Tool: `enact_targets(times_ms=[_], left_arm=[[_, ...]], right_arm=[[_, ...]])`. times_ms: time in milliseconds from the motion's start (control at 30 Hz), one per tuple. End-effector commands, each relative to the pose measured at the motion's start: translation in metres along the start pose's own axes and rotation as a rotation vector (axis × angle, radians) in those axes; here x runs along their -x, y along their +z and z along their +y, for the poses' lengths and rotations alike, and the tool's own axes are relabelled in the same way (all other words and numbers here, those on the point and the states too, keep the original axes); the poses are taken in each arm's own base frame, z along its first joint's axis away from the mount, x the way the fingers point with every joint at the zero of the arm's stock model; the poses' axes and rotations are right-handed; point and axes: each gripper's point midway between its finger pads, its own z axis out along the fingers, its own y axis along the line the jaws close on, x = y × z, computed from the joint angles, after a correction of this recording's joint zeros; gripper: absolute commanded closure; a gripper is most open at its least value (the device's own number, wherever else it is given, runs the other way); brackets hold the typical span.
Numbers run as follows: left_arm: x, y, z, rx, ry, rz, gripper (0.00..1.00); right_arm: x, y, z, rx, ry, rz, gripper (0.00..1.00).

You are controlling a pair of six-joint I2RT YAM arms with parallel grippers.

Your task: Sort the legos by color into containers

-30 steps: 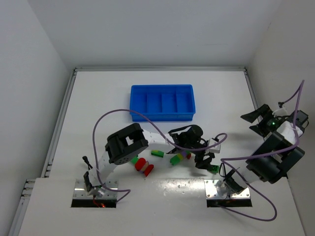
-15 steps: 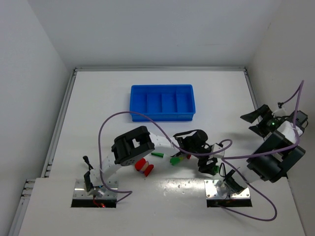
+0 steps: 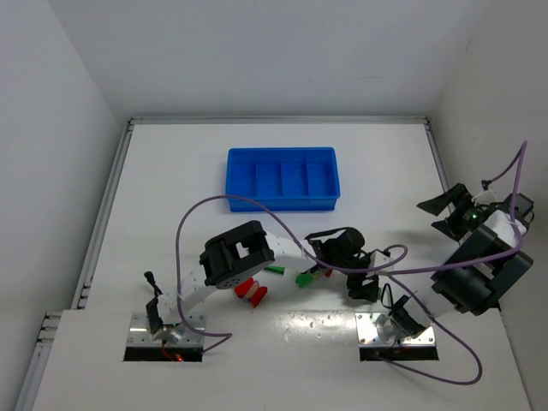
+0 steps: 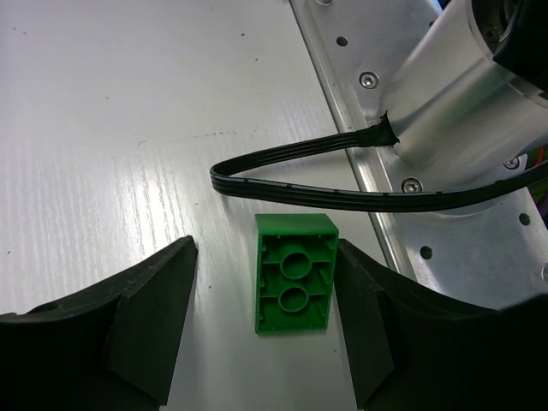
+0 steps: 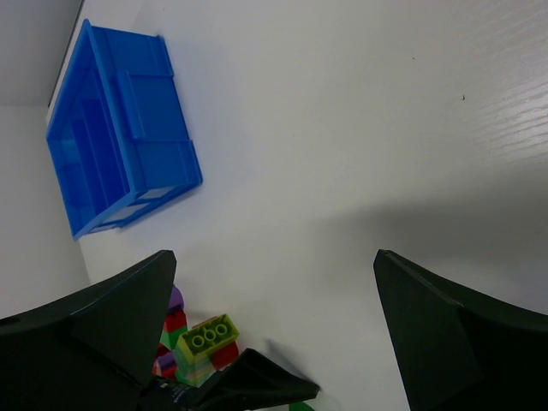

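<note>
Between the left fingers (image 4: 152, 325), on the table (image 4: 103, 128): one green lego (image 4: 294, 287), standing on its end with its hollow underside facing the wrist camera. Fingers are apart and straddle it, not clamped. There's a clear gap on one side; the other side sits nearly against the finger, can't tell if it touches. A black ribbon cable (image 4: 300, 194) loops across just past the brick, and the right arm's metal base plate (image 4: 462, 257) is just beside it. Top view: the left arm reaches across to the right, fingers down near that plate, brick hidden under them. vs 1 s ago: the left arm has swung further right, elbow and wrist both shifted. Back then the brick showed just beside the fingers; now they cover it. Other legos unmoved: red pieces (image 3: 251, 291), a flat green one (image 3: 275, 270), a green brick (image 3: 304, 278) next to a multicolour stack (image 3: 321, 272), all between the arm bases and the blue tray (image 3: 282, 201). Tray unmoved at the far side, well apart from the legos. Right fingers (image 5: 94, 334) wide apart, holding nothing, out at the table's right edge, same pose as before. Their camera sees the tray and that stack, yellow-green brick on top.
</note>
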Motion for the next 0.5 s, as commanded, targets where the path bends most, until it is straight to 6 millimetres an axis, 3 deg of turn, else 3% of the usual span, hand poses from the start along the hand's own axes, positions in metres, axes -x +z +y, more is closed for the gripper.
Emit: enact_targets(times_ms=[0,67,233,400,467], left_arm=[[0.01,0.007,-0.004,-0.012,0.053,-0.026,0.31],[0.006,0.007,-0.005,-0.014,0.047,-0.019,0.35],[0.001,0.008,-0.005,0.006,0.048,0.004,0.62],[0.007,-0.003,-0.004,0.049,0.034,0.017,0.66],[0.032,-0.021,-0.005,0.089,0.087,-0.009,0.67]], right_arm=[[0.009,-0.003,0.003,0.02,-0.04,-0.021,0.0],[0.009,-0.003,0.003,0.02,-0.04,-0.021,0.0],[0.009,-0.003,0.003,0.02,-0.04,-0.021,0.0],[0.009,-0.003,0.003,0.02,-0.04,-0.021,0.0],[0.009,-0.003,0.003,0.02,-0.04,-0.021,0.0]])
